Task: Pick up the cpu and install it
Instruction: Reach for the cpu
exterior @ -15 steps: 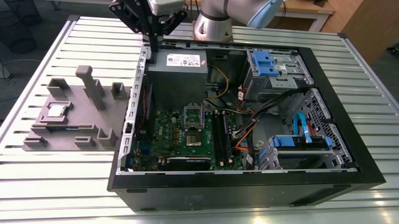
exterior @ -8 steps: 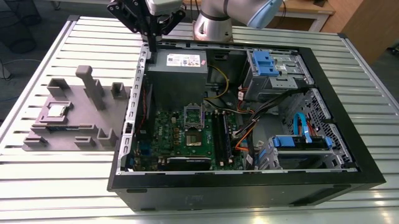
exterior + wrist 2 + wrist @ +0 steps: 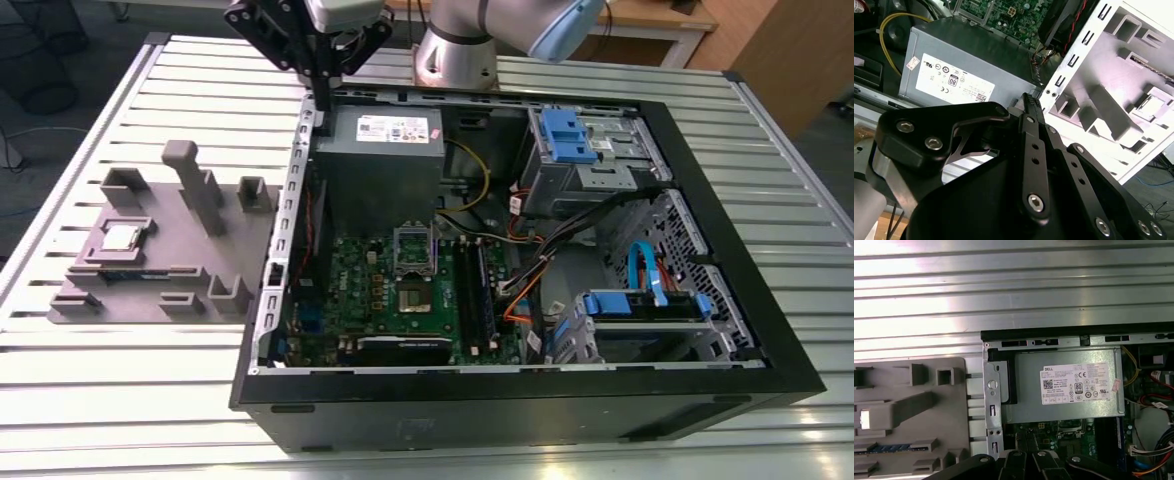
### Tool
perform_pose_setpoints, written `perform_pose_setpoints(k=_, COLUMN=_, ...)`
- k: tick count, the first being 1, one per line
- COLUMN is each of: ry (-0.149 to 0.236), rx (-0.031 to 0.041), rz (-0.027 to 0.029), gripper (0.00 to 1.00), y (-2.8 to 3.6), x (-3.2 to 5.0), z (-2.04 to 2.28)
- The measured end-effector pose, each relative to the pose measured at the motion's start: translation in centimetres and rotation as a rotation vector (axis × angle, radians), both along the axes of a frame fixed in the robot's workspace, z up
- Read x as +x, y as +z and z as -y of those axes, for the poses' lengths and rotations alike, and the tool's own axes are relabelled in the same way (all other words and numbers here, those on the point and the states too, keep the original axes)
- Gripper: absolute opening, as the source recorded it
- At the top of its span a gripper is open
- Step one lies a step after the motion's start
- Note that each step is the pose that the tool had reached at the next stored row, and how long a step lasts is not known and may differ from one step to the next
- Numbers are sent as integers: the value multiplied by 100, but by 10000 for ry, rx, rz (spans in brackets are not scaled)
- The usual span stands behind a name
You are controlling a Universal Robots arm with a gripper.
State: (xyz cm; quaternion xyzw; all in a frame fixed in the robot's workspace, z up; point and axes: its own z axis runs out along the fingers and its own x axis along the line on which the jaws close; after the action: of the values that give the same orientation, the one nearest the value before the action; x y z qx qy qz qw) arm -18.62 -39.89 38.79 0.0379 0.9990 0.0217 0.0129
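The cpu (image 3: 120, 237) is a small silver square lying in a recess of the grey fixture block (image 3: 160, 260), at the exterior view's left of the open computer case. It also appears as a pale square in the second wrist view (image 3: 1154, 104) and as a bright one in the first wrist view (image 3: 865, 419). My gripper (image 3: 320, 104) hangs above the case's far corner by the power supply (image 3: 383, 135), well away from the cpu. Its fingers (image 3: 1030, 107) are shut together with nothing between them. The metal-framed socket (image 3: 414, 297) lies on the green motherboard inside the case.
The black case (image 3: 534, 400) lies on its side on a ribbed metal table (image 3: 134, 400). Inside are cables, blue drive brackets (image 3: 567, 135) and a drive cage (image 3: 641, 310). A tall post rises from the fixture block near the cpu.
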Motion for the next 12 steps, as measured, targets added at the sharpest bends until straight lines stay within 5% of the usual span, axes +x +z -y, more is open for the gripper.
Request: perform_pose_setpoints(k=12, ry=0, rx=0, rz=0, gripper=10, y=0, x=-35, z=0)
